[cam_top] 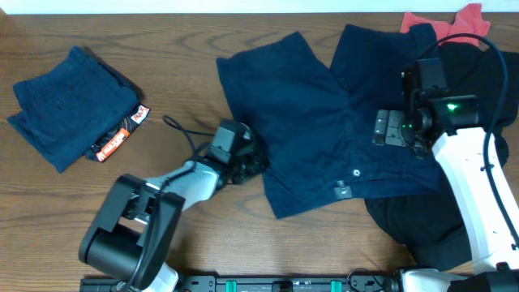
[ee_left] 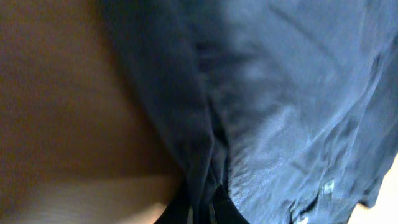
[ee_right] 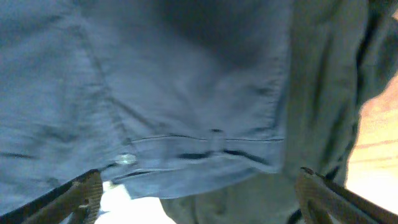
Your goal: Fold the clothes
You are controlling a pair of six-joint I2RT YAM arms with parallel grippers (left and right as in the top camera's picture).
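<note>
Your spread navy shorts (cam_top: 324, 122) lie flat in the middle of the counter (cam_top: 162, 49), waistband toward you. A small metal button shows near the lower edge. Your left fingers (cam_top: 250, 162) sit low at the shorts' left edge. In the left wrist view the fabric gathers into a narrow fold running straight down between them, so they are closed on that edge of cloth. Bare wood shows just to the left of the pinched hem.

Your right fingers (cam_top: 393, 128) hang over the right half of the same shorts. The right wrist view shows them spread wide, one tip at each lower corner of the frame, with nothing held. The waistband seam and a pale button lie beneath the gap between them. I cannot tell whether the tips touch the cloth.

Well apart, at the far left of the counter, folded navy shorts (cam_top: 69, 105) rest as a neat, slightly tilted rectangle. Their orange-and-black tag (cam_top: 120, 134) sticks out at the lower right corner onto the wood.

At the far right edge, a coral-red piece (cam_top: 450, 20) peeks out from behind the spread shorts and the right arm. A black garment (cam_top: 413, 227) lies under the right side of the spread shorts and bulges out below them, beside the base of the right arm.
</note>
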